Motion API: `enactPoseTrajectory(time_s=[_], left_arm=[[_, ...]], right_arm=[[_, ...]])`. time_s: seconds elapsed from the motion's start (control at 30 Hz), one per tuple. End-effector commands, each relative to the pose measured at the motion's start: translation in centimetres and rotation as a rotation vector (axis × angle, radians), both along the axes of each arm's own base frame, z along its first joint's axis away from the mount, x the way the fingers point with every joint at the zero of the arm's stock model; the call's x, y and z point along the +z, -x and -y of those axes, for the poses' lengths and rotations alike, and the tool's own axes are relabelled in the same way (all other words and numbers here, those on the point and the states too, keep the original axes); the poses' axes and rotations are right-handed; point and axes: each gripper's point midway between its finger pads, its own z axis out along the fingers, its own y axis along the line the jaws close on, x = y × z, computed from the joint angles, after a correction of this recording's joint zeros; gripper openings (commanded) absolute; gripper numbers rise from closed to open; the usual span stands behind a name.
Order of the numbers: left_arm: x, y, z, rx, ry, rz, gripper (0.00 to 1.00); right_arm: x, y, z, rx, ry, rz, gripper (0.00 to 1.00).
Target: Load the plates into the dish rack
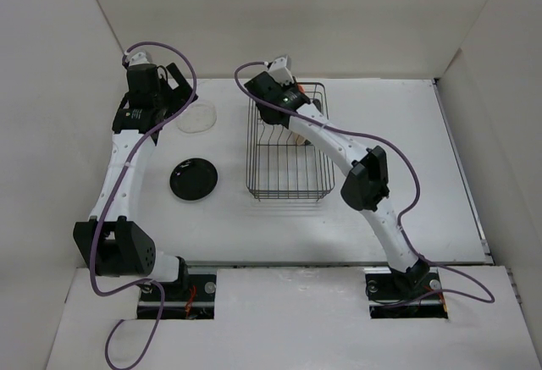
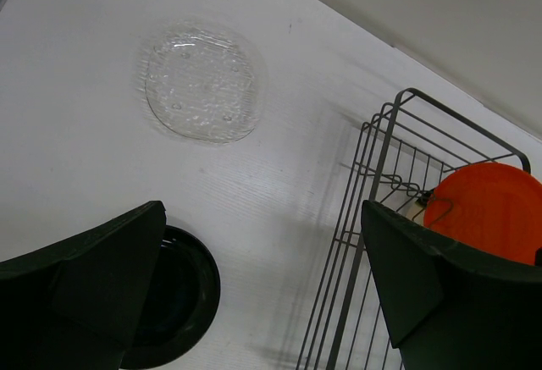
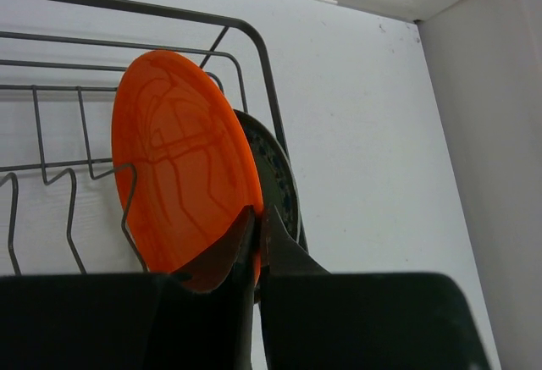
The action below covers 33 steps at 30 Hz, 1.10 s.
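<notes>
My right gripper [image 3: 258,218] is shut on the rim of the bright orange plate [image 3: 182,162], which stands upright between the prongs at the far end of the black wire dish rack [image 3: 254,44]. The dark teal patterned plate [image 3: 279,179] stands just behind it. The clear glass plate [image 1: 198,118] and the glossy black plate [image 1: 194,178] lie flat on the table left of the rack [image 1: 286,185]. My left gripper [image 2: 262,226] is open and empty above them. The cream plate is not clearly seen.
White walls enclose the table on the far, left and right sides. The rack's near half [image 1: 284,167] holds no plates. The right arm [image 1: 339,146] reaches over the rack from the right. In the left wrist view the rack's corner [image 2: 398,103] lies close to my right finger.
</notes>
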Motion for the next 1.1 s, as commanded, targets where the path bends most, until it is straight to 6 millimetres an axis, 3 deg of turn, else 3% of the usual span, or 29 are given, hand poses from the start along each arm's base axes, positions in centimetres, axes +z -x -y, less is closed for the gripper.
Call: enactPoseTrajectory(time_s=[0.0, 0.1, 0.23, 0.4, 0.47, 0.5, 0.6, 0.63, 0.67, 0.7, 0.77, 0.93, 0.97, 1.0, 1.07], left_arm=[[2.7, -0.1, -0.2, 0.004, 0.004, 0.070, 1.00], [2.7, -0.1, -0.2, 0.004, 0.004, 0.070, 1.00], [2.7, -0.2, -0.6, 0.021, -0.005, 0.070, 1.00], [1.3, -0.8, -1.4, 0.064, -0.029, 0.038, 1.00], [0.4, -1.2, -1.8, 0.078, -0.022, 0.016, 1.00], [-0.8, -1.8, -2.0, 0.066, -0.004, -0.004, 1.00], [-3.4, -2.9, -3.4, 0.075, 0.054, -0.060, 1.00], [-3.6, -3.5, -3.5, 0.059, 0.073, -0.061, 1.00], [-5.1, -4.2, -4.0, 0.072, 0.091, -0.088, 1.00], [-5.5, -4.5, -5.1, 0.104, 0.104, -0.087, 1.00], [-7.1, -5.3, -5.8, 0.112, 0.126, -0.091, 1.00], [-10.9, -6.6, -7.1, 0.099, 0.184, -0.099, 1.00], [-11.7, -6.8, -7.8, 0.104, 0.194, -0.106, 0.99], [-13.7, -7.3, -7.4, 0.082, 0.217, -0.139, 0.97], [-14.5, -8.4, -7.8, 0.076, 0.229, -0.142, 0.94]], right_arm=[[1.9, 0.0, -1.3, 0.016, -0.058, 0.058, 0.06], [1.5, 0.3, -1.8, 0.022, -0.059, 0.054, 0.34], [2.1, 0.7, -2.7, 0.041, -0.073, 0.067, 0.51], [7.2, 1.9, -1.1, 0.016, -0.117, 0.147, 0.59], [9.4, 2.7, -0.2, 0.008, -0.135, 0.175, 0.72], [11.2, 3.6, 0.4, 0.033, -0.177, 0.183, 0.74], [14.3, 6.2, 1.0, 0.146, -0.283, 0.162, 0.82], [14.7, 6.9, 0.7, 0.210, -0.316, 0.141, 0.84], [14.6, 7.9, -1.1, 0.340, -0.390, 0.091, 0.86], [15.6, 9.4, -0.9, 0.418, -0.441, 0.110, 0.94], [16.0, 11.5, -2.5, 0.581, -0.535, 0.093, 1.00], [16.9, 16.0, -3.9, 0.771, -0.631, 0.083, 1.00], [18.0, 17.2, -4.2, 0.822, -0.661, 0.097, 1.00], [18.4, 18.0, -4.8, 0.874, -0.684, 0.087, 1.00], [19.8, 19.8, -5.1, 0.938, -0.718, 0.117, 1.00]])
